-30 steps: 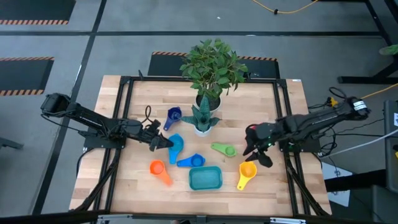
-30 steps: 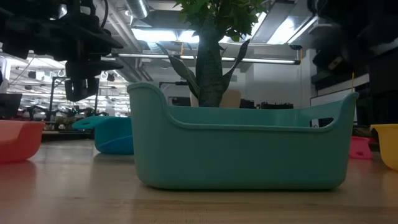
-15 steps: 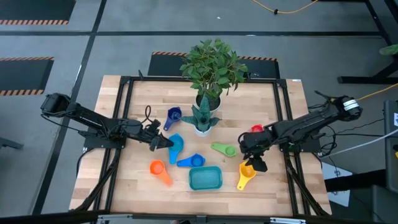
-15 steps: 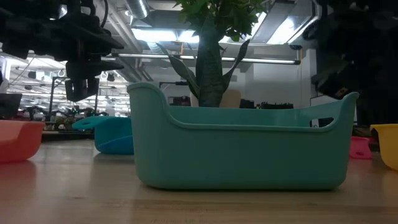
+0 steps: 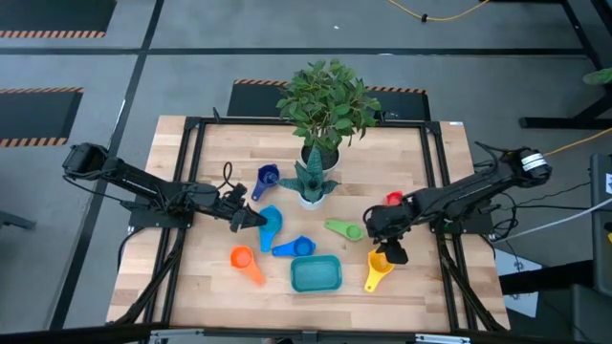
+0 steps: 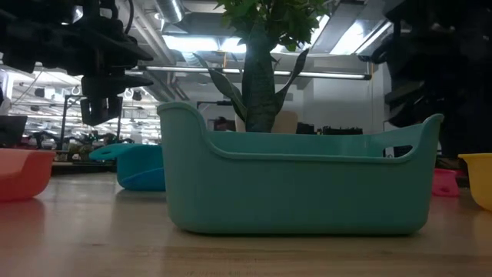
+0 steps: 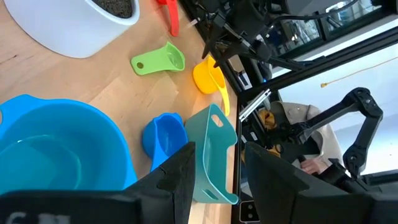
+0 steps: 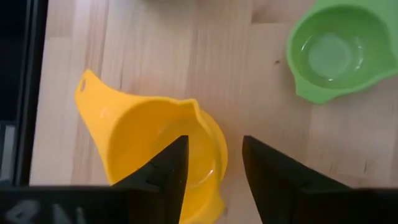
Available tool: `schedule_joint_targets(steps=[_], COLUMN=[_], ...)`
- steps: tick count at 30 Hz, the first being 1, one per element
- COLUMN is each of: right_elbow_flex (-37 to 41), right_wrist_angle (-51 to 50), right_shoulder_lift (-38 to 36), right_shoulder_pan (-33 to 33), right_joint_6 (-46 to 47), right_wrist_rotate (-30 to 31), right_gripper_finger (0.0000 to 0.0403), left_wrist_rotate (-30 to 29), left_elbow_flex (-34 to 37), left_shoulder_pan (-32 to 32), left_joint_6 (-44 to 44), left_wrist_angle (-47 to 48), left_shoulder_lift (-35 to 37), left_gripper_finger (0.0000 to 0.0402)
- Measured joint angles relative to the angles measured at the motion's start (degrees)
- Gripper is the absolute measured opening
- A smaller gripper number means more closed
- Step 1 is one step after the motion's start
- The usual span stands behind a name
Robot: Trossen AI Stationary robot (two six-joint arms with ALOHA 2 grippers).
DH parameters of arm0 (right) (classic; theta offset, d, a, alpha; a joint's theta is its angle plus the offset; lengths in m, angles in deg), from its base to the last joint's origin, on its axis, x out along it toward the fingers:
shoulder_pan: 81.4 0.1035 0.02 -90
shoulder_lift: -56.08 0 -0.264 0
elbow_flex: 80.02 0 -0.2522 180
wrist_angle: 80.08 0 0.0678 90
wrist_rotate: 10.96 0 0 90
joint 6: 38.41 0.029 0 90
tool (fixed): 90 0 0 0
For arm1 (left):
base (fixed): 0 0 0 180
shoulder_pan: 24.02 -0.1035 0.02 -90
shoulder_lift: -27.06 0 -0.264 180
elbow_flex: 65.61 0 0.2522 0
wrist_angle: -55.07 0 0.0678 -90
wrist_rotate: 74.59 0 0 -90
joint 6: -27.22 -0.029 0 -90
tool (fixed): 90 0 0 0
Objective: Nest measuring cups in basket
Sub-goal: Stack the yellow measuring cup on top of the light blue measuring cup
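Currently at the first pick: right hand (image 5: pixel 384 247) hangs over the yellow cup (image 5: pixel 380 261), fingers apart, straddling its bowl rim in the wrist view, nothing clamped. Basket (image 5: pixel 316 274) sits empty near the table's front edge, just left of that cup. Other cups lie loose (green cup (image 5: pixel 346 229), orange cup (image 5: pixel 243 258), big blue cup (image 5: pixel 271 224)). Left hand (image 5: pixel 251 218) waits over the big blue cup, fingers apart. Next move, I'd judge: drop, pinch the yellow wall, carry to the basket.
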Motion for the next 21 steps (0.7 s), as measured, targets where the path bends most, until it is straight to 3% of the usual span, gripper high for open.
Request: schedule_joint_targets(steps=[10,21], right_elbow_flex=[0.0,0.0], right_wrist_angle=[-0.8,-0.8], right_shoulder_lift=[4.1,5.3], right_shoulder_pan=[0.0,0.0], right_joint_6=[-0.4,-0.2], right_wrist_rotate=[0.0,-0.2], right_gripper_finger=[0.0141,0.0040], left_wrist_rotate=[0.0,0.0], left_elbow_flex=[0.0,0.0], left_shoulder_pan=[0.0,0.0], left_joint_6=[0.0,0.0], left_wrist_angle=[0.0,0.0], left_shoulder_lift=[0.0,0.0], left_gripper_finger=[0.0131,0.0131])
